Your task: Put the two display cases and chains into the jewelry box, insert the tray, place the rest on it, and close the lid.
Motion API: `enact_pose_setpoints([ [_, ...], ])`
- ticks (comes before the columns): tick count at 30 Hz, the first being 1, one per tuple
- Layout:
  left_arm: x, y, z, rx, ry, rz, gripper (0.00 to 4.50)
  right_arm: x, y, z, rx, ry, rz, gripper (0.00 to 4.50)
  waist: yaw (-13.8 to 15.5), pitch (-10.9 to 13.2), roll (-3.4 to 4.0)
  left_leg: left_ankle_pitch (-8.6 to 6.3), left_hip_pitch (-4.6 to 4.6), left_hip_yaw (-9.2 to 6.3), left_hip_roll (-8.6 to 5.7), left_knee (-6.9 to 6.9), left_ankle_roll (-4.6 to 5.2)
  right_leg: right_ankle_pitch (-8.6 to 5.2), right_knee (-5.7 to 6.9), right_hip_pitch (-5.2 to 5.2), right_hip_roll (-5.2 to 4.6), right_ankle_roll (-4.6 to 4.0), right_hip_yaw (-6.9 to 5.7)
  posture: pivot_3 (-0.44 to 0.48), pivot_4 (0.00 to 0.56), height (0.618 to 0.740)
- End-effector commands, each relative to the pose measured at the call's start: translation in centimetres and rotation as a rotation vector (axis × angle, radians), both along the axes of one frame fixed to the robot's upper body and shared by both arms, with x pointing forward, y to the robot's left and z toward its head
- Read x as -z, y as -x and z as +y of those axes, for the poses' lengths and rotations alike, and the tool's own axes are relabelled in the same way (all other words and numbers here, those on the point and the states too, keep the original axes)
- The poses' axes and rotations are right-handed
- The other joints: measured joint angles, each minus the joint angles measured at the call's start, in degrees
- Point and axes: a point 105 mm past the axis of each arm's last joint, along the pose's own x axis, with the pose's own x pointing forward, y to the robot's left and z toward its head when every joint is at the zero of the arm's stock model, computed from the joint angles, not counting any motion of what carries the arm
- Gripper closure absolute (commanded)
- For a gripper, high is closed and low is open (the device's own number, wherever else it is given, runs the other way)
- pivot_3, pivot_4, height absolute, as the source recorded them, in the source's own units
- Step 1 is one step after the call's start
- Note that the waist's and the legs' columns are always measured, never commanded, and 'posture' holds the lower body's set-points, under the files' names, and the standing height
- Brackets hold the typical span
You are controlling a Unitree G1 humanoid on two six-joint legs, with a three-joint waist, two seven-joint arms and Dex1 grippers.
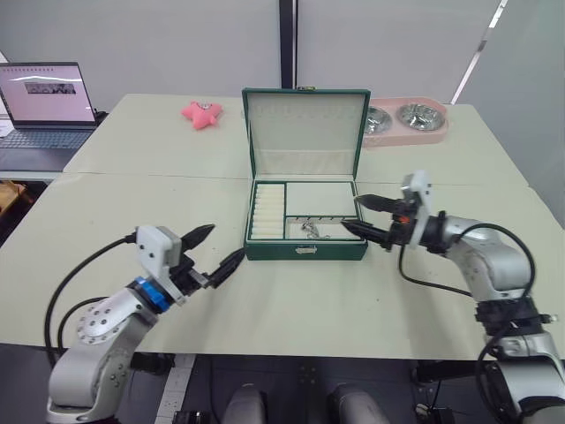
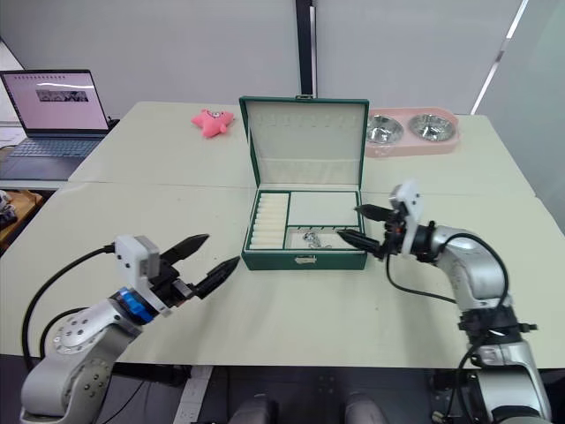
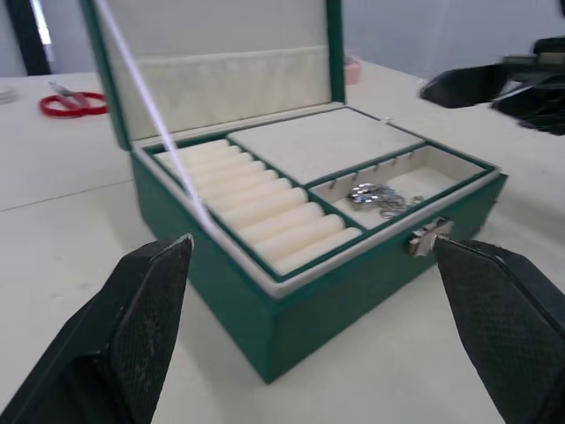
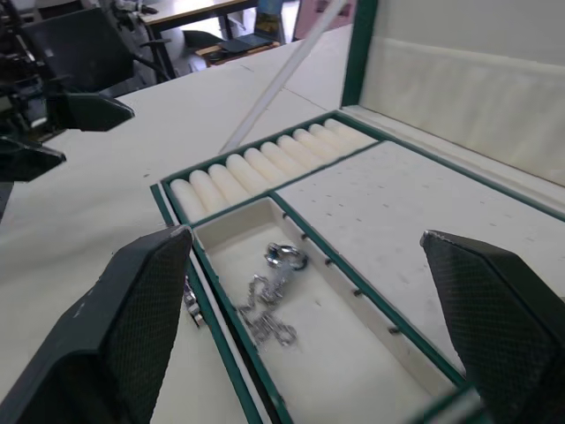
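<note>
**Lid up, tray in, both grippers empty**

The dark green rectangular jewelry box (image 1: 305, 221) sits mid-table. Its hinged cream-lined lid (image 1: 305, 132) looks light and stiff, so I'd push its top edge.

Left gripper (image 1: 214, 249) at 7 o'clock and right gripper (image 1: 360, 215) at 3 both gape.

The right wrist view shows thin, slippery silver chains (image 4: 272, 297) in the green-rimmed tray (image 4: 265, 203); the head views barely do.

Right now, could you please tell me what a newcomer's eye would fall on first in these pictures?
The dark green jewelry box at the table's middle, its lid upright, with the tray seated inside. A silver tangle of chains lies in the tray's front compartment. Both pincers flank the box with fingers spread: the left pincer near its front left corner, the right pincer at its right wall.
</note>
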Motion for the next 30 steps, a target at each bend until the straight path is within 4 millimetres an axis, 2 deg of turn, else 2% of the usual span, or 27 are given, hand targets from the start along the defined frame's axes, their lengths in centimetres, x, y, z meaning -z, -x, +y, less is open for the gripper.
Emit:
enact_pose_setpoints([
  [1,-0.2,0.0,2.7,-0.088,-0.046,-0.002,0.0,-0.8,0.7,-3.9,0.109,0.021,-0.063,0.04,0.0,0.0,0.0,0.0,0.0,0.01,-0.01,-0.02,0.0,0.0,-0.03,0.0,0.0,0.0,0.01,0.0,0.15,0.74],
  [4,-0.1,0.1,5.6,-0.185,-0.059,0.004,0.0,0.2,1.4,-7.0,0.206,0.081,-0.057,0.04,-0.1,0.0,0.0,0.0,0.0,0.03,0.0,-0.02,0.0,0.0,-0.03,0.0,0.0,0.0,0.03,0.0,0.15,0.74],
  [9,0.7,0.4,9.8,-0.326,-0.099,0.022,0.0,1.3,2.1,-10.9,0.345,0.109,-0.049,0.04,-0.5,0.0,0.02,0.0,0.06,0.06,0.03,-0.02,0.0,0.0,0.02,0.01,0.05,0.0,0.07,0.0,0.15,0.74],
  [14,1.4,0.6,12.5,-0.417,-0.106,0.033,0.0,3.3,2.7,-13.2,0.448,0.106,-0.013,0.04,-0.3,0.0,0.01,0.0,0.04,0.07,0.0,-0.02,0.0,0.0,-0.01,0.03,0.01,0.0,0.06,0.0,0.15,0.74],
  [19,1.6,0.2,12.4,-0.406,-0.109,0.036,0.0,4.4,2.9,-13.4,0.469,0.103,-0.004,0.04,-0.4,0.0,0.02,0.0,0.05,0.08,0.01,-0.02,0.0,0.0,0.0,0.03,0.01,0.0,0.07,0.0,0.15,0.74],
  [23,1.4,-0.6,11.8,-0.391,-0.128,0.024,0.0,4.2,2.5,-12.9,0.477,0.089,-0.02,0.04,-0.3,0.0,0.02,0.0,0.05,0.06,0.02,-0.02,0.0,0.0,0.01,0.03,0.03,0.0,0.05,0.0,0.15,0.74],
  [25,1.2,-1.3,11.2,-0.37,-0.139,0.014,0.4,3.9,2.0,-12.2,0.46,0.081,-0.034,0.0,-0.3,0.0,0.02,0.0,0.05,0.07,0.01,-0.02,0.0,0.0,0.01,0.04,0.02,0.0,0.05,0.0,0.15,0.74],
  [28,1.1,-2.6,9.5,-0.309,-0.123,0.008,1.23,3.7,1.1,-10.6,0.415,0.077,-0.04,0.6,-0.4,0.0,0.02,0.0,0.07,0.07,0.02,-0.01,-0.01,0.0,0.04,0.04,0.03,0.0,0.06,0.0,0.15,0.74],
  [30,1.7,-3.8,7.8,-0.259,-0.11,0.039,1.93,3.7,0.3,-9.2,0.377,0.071,-0.044,1.34,-0.4,0.0,0.03,0.01,0.07,0.05,0.02,-0.01,-0.01,0.0,0.06,0.03,0.04,0.0,0.04,0.0,0.15,0.74],
])
